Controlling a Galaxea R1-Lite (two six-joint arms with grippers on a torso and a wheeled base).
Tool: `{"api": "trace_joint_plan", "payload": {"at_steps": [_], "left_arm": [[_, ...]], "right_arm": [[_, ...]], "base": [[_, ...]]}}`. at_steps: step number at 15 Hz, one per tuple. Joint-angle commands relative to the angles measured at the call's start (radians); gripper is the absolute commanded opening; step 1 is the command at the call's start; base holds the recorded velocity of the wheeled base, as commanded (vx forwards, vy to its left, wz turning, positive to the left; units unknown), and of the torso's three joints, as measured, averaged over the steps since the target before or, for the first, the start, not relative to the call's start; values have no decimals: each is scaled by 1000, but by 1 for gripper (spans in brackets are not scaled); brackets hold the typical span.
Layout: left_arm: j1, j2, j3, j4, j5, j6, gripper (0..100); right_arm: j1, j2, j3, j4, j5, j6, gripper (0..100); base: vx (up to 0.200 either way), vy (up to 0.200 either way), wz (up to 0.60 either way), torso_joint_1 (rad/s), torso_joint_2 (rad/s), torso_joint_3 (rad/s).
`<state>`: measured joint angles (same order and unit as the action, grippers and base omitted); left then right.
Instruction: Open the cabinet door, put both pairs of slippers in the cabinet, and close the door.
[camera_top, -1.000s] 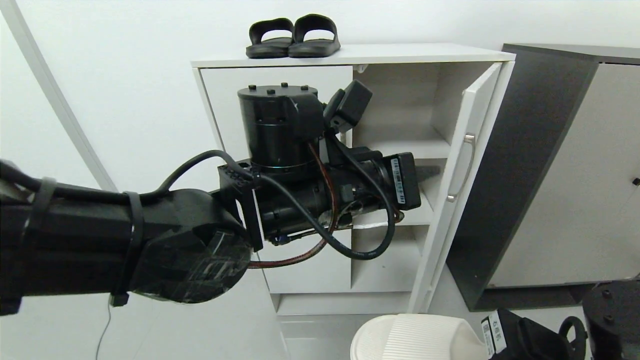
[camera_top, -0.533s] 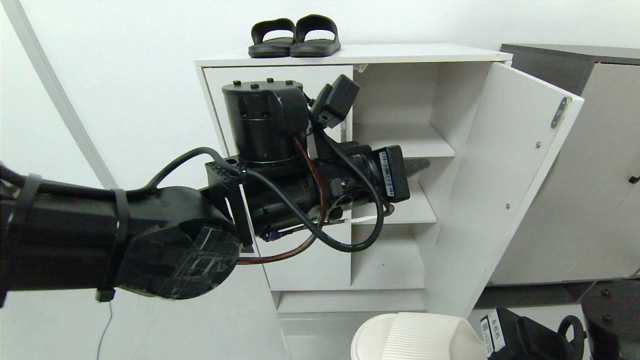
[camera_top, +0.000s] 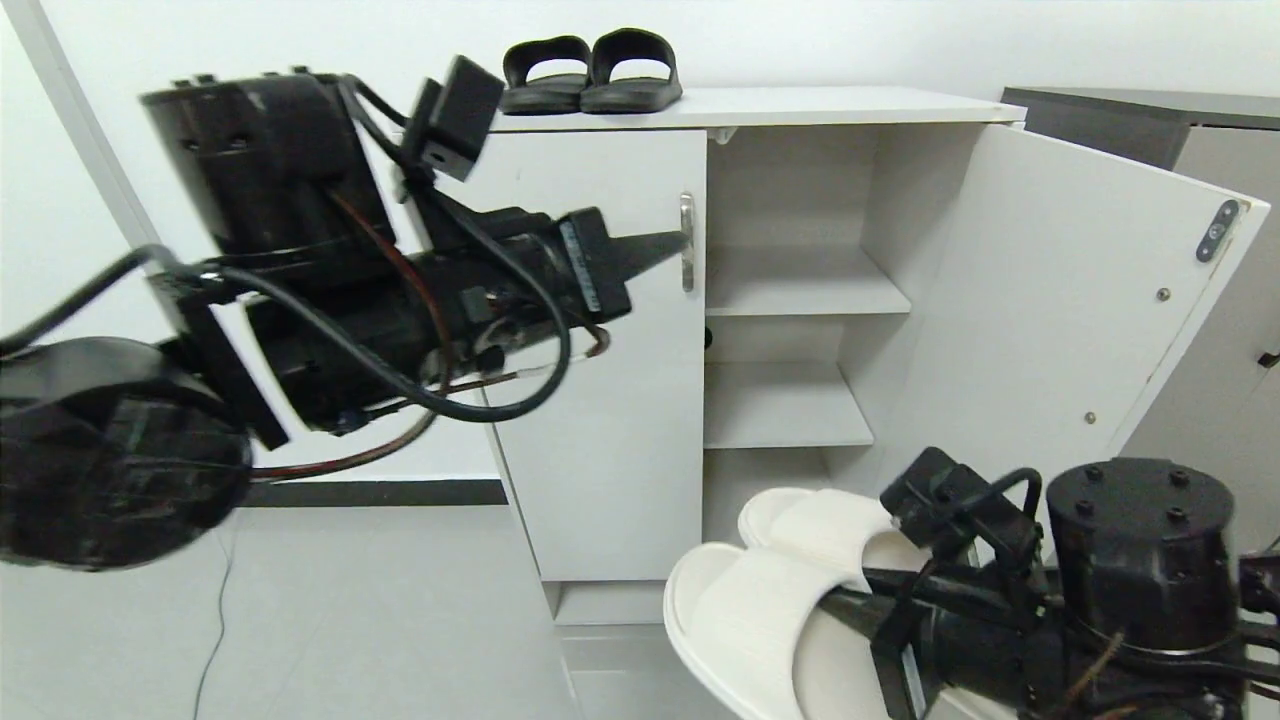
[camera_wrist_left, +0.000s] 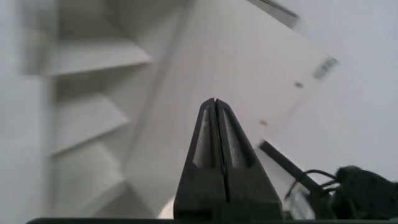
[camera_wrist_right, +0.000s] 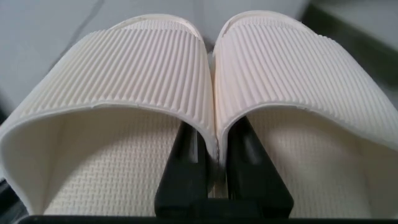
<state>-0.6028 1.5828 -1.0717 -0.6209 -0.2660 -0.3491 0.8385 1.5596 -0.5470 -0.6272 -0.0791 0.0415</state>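
Though shut on its left half, cabinet (camera_top: 800, 105): white, stands against the white wall (camera_top: 900, 40), on a pale grey floor (camera_top: 380, 600).
Left door (camera_top: 600, 400): shut, with a metal handle (camera_top: 686, 243) at its inner edge.
Right door (camera_top: 1050, 350): swung wide open, inner face showing, with a hinge plate (camera_top: 1213, 230) near its upper corner.
Shelves: upper shelf (camera_top: 800, 285) and lower shelf (camera_top: 780, 405) show bare in the open right half.
Black slippers (camera_top: 590, 75): sit side by side on the cabinet's top, near its left end.
White slippers (camera_top: 790, 590): held low in front of the open compartment, outside the cabinet, toes toward it.
Right gripper (camera_wrist_right: 212, 140): pinches the two white slippers together by their neighbouring inner edges, one finger inside each strap.
Left gripper (camera_top: 672, 243): raised before the left door, fingers pressed together on nothing, tips at the handle; cannot tell whether touching.
Room: dark baseboard (camera_top: 380, 492) runs along the wall left of the cabinet; thin cable (camera_top: 210, 640) trails down to the floor; grey cupboard (camera_top: 1100, 120) stands just beside the cabinet on the right, partly behind the open door.
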Motion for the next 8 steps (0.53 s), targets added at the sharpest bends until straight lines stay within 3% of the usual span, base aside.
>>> {"api": "trace_joint_plan", "payload": {"at_steps": [1,2,4,5,7,8], "left_arm": [[74,-276,122,176,103,67,0],[74,-391,167,282,202,118,0],[74,-619,269,477,459,245,0],[110,-725,334,536,542,280,0],[296,-911,478,579,564,292,0],[351,-971,519,586,565,291,0]], "right_arm": [[2,111,-91,-2,-142,17,0],[10,126,-120,-5,-202,23,0],[8,188,-212,-6,-347,90,0],[7,223,-258,-6,-413,126,0],[-6,257,-300,-6,-465,155,0],[-6,258,-300,-6,-465,155,0]], "base": [[0,0,0,0,0,0],[0,0,0,0,0,0],[0,0,0,0,0,0],[0,0,0,0,0,0],[0,0,0,0,0,0],[0,0,0,0,0,0]]}}
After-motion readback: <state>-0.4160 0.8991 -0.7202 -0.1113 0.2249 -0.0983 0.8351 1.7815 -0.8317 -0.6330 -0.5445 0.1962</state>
